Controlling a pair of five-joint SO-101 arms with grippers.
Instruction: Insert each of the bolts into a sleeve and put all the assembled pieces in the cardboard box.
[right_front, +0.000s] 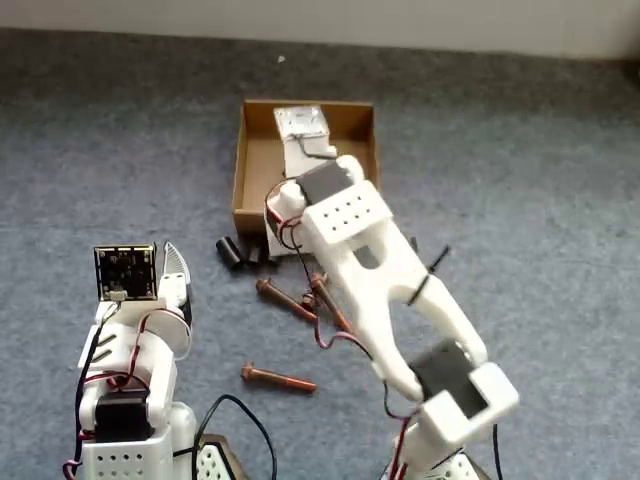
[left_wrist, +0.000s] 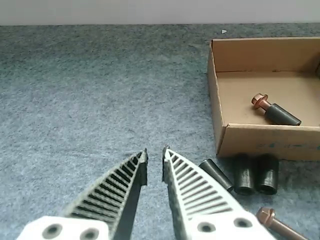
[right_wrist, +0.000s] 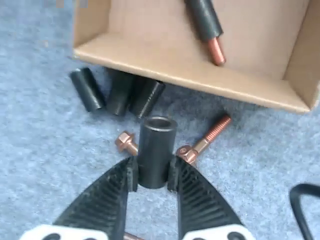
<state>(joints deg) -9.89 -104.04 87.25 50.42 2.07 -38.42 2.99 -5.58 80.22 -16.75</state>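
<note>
A black sleeve (right_wrist: 156, 142) is clenched in the right jaws, over the grey carpeted desk (right_front: 520, 150) near two copper bolts (right_wrist: 202, 141). Three loose sleeves (right_wrist: 120, 92) lie just beside the outer wall of the cardboard box (left_wrist: 260, 140). Inside the box rests one assembled piece (left_wrist: 275, 111), a bolt in its sleeve. Another bolt (right_front: 278, 378) lies apart, nearer the left jaws, which are slightly parted and hold nothing.

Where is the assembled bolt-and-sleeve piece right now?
In the left wrist view the assembled piece lies inside the cardboard box, near the wall facing three loose sleeves.
</note>
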